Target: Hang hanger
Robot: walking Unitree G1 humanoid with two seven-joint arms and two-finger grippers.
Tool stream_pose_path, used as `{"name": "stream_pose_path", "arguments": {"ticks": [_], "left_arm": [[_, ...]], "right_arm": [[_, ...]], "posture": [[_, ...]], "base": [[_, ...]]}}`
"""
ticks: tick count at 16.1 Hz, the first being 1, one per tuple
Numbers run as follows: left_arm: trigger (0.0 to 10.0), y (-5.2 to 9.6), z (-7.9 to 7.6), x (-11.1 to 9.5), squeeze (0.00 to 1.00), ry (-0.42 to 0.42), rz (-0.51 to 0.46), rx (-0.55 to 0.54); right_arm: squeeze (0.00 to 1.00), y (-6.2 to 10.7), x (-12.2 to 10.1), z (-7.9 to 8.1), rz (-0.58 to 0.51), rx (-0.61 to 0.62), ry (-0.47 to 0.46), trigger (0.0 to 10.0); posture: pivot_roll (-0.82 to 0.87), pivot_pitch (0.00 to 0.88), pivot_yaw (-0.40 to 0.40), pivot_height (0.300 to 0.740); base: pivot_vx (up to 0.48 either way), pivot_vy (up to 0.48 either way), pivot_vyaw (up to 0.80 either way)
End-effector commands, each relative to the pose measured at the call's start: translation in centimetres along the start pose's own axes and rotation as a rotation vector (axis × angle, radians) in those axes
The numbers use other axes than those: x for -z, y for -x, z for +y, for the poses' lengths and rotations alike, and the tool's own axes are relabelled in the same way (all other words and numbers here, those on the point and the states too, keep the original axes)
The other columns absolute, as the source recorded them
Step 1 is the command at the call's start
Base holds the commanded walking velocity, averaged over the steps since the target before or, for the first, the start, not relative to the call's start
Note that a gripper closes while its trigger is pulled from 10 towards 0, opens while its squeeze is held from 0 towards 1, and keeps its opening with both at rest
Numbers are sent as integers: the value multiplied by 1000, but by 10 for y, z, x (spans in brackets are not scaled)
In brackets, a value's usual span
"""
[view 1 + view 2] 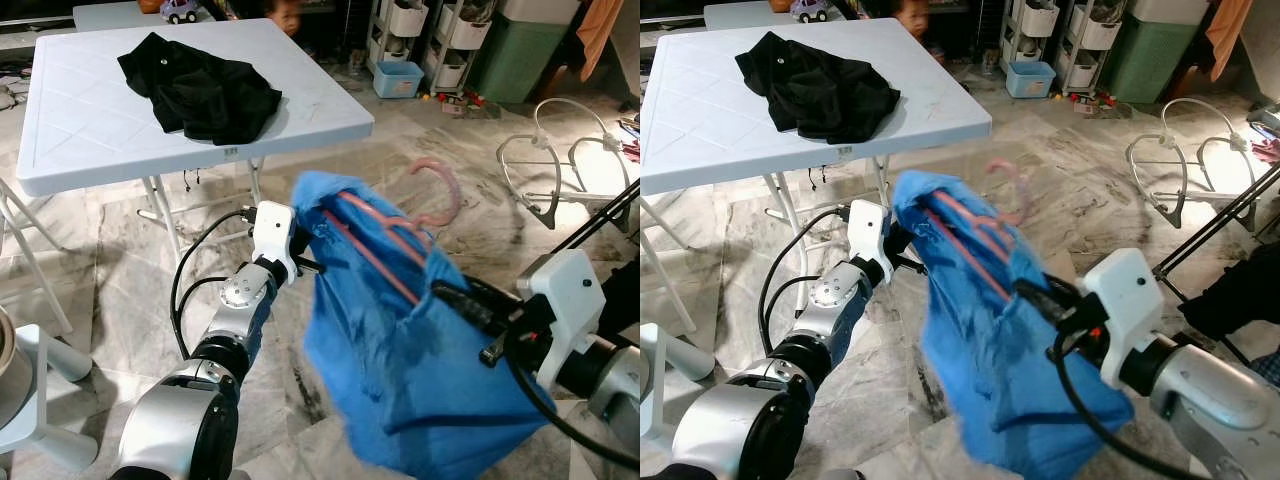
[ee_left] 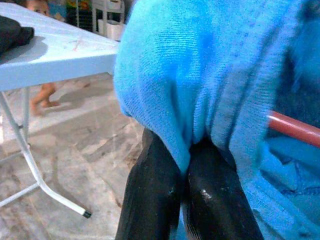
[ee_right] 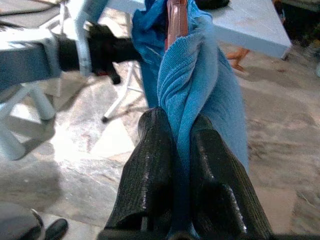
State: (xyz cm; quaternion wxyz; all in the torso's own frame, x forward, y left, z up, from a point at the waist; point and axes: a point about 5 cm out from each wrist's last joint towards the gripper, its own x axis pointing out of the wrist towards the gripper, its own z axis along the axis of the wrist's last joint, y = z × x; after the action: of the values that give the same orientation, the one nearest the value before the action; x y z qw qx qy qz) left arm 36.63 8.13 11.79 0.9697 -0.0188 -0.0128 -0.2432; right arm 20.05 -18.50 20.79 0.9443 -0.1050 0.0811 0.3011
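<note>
Marble floor tiles [image 1: 420, 170] are extending across a cluttered room, with a white folding table [image 1: 90, 130] carrying a black garment [image 1: 200, 85] ahead on the robot's left and a drying rack [image 1: 560, 160] standing well apart on its right. Both arms are holding a blue garment [image 1: 400, 370] in the air between them, with a pink hanger [image 1: 390, 245] threaded through it and the hook [image 1: 440, 185] projecting above the neck opening. The left gripper [image 2: 185, 175] is pinching a fold of the blue fabric at the shoulder, its fingers [image 2: 150, 200] pressed together on the cloth. The right gripper [image 3: 182, 150] is clamping the opposite edge in the same way, fingers closed with fabric between them. By judgement, the carrying step is under way: the garment is sitting on the hanger but is not yet hung. The next move is calling for turning toward the rack, raising the hook above a rail and lowering it on before either grip is released.
</note>
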Motion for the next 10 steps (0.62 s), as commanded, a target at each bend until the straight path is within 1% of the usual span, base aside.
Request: {"name": "stream_pose_path", "arguments": {"ticks": [1,3,6,7,10], "left_arm": [[0,-2,-1,-6,0,-13,-28,8],[0,-2,1,-6,0,-16,-28,3],[0,-2,3,-9,0,-16,-37,-4],[0,-4,3,-12,0,-15,-49,-6],[0,-5,3,-14,0,-15,-56,-9]], "right_arm": [[0,3,-5,-7,-15,40,34,10000],[0,6,-1,-17,24,96,72,10000],[0,4,7,-15,66,92,101,10000],[0,5,17,-14,132,82,138,10000],[0,10,34,-8,258,22,202,10000]], "posture": [[38,63,-73,740],[36,64,-72,740],[36,64,-72,740],[38,63,-72,740],[37,66,-71,740]], "base": [[0,0,0],[0,0,0],[0,0,0],[0,0,0],[0,0,0]]}}
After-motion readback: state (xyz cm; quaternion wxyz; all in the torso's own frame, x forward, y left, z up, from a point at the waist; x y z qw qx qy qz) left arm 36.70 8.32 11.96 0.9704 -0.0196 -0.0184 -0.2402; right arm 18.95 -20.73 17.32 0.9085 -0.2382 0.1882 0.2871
